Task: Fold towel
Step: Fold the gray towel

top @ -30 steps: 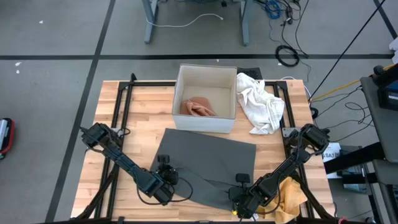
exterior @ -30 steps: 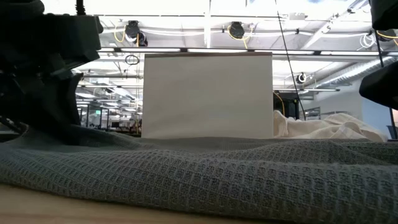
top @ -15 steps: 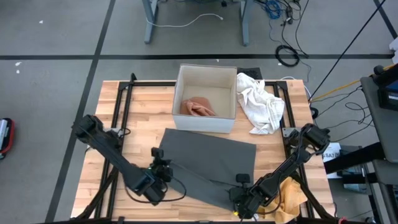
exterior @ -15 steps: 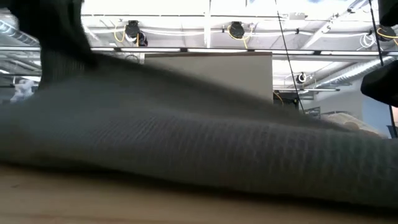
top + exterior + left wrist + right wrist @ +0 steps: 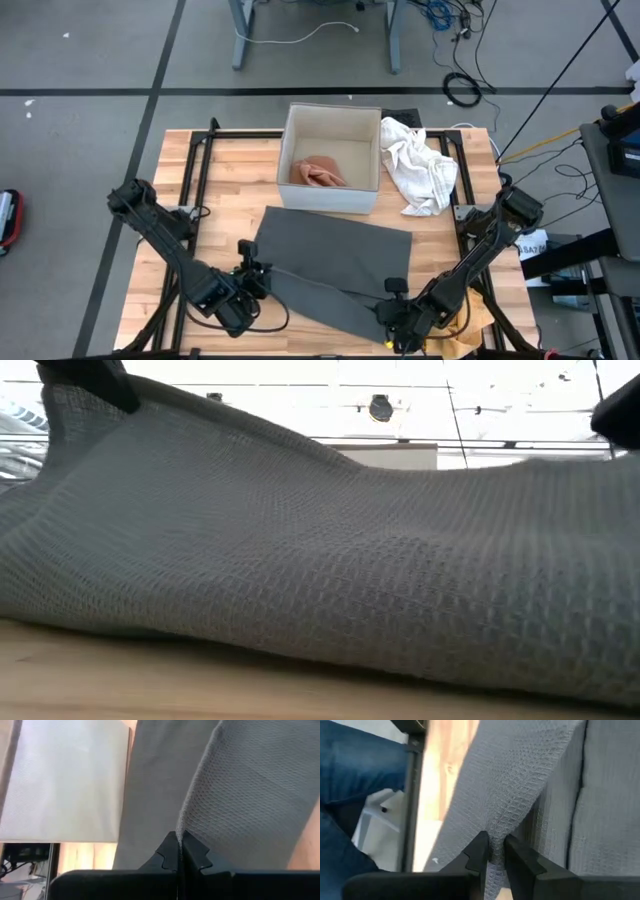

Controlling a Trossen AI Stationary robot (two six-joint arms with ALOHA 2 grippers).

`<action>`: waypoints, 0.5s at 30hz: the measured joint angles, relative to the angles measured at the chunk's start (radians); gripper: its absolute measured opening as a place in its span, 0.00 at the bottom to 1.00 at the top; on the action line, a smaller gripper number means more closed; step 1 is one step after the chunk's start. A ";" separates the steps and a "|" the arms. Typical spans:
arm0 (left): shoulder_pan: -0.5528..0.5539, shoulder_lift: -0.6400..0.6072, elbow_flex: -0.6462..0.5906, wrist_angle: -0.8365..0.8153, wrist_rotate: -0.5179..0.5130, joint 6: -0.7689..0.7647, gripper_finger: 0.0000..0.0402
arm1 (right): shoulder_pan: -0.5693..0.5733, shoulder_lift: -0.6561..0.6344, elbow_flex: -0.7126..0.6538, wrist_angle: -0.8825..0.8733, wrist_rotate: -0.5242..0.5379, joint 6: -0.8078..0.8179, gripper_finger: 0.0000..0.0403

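Observation:
A grey waffle-weave towel [image 5: 340, 262] lies spread on the wooden table [image 5: 220, 180], its far part flat in front of the box. Its near edge is raised and fills the low view as a grey towel wall [image 5: 330, 560]. My left gripper [image 5: 252, 273] is shut on the towel's near left corner, and my right gripper [image 5: 392, 300] is nearly shut on its near right corner. In the low view the left gripper [image 5: 90, 378] shows dark at one top corner and the right gripper [image 5: 620, 408] at the other. My left gripper pinches the towel's near left corner edge [image 5: 181, 822] between its two shut fingers [image 5: 170, 851], slanting down from the near left. The corner is lifted clear and the cloth slopes away from it to the table. My right gripper pinches a bunched fold at the towel's near right corner [image 5: 496, 832] between its two fingers [image 5: 479, 851], slanting down from the near right. That corner is lifted clear, with the cloth running down from it to the table.
A white open box [image 5: 330, 122] with a pink cloth [image 5: 318, 172] inside stands at the far middle. A crumpled white cloth [image 5: 420, 165] lies to its right, a yellow cloth [image 5: 470, 320] at the near right corner. A person's jeans [image 5: 350, 795] show beside the table.
Both grippers have risen, the left one more. The towel's near edge, which lay low on the table, has come up with them; the far part has stayed flat.

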 joint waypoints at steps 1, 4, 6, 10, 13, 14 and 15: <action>-0.004 0.000 0.000 -0.001 0.000 -0.001 0.00 | 0.004 -0.013 0.000 -0.006 0.010 -0.002 0.12; -0.017 0.000 0.000 -0.014 0.001 -0.012 0.00 | 0.016 -0.056 0.001 -0.027 0.050 -0.007 0.12; -0.022 0.000 0.000 -0.036 0.002 -0.029 0.00 | 0.023 -0.087 0.001 -0.039 0.072 -0.008 0.12; -0.022 0.000 0.000 -0.092 -0.004 -0.081 0.00 | 0.043 -0.153 0.002 -0.074 0.135 -0.013 0.12; -0.022 0.000 0.000 -0.138 -0.044 -0.124 0.00 | 0.051 -0.199 0.002 -0.150 0.179 0.004 0.12; -0.022 0.000 0.000 -0.157 -0.056 -0.137 0.00 | 0.051 -0.212 0.002 -0.191 0.188 0.015 0.12; -0.019 0.000 0.000 -0.173 -0.064 -0.150 0.00 | 0.051 -0.223 0.002 -0.236 0.196 0.029 0.11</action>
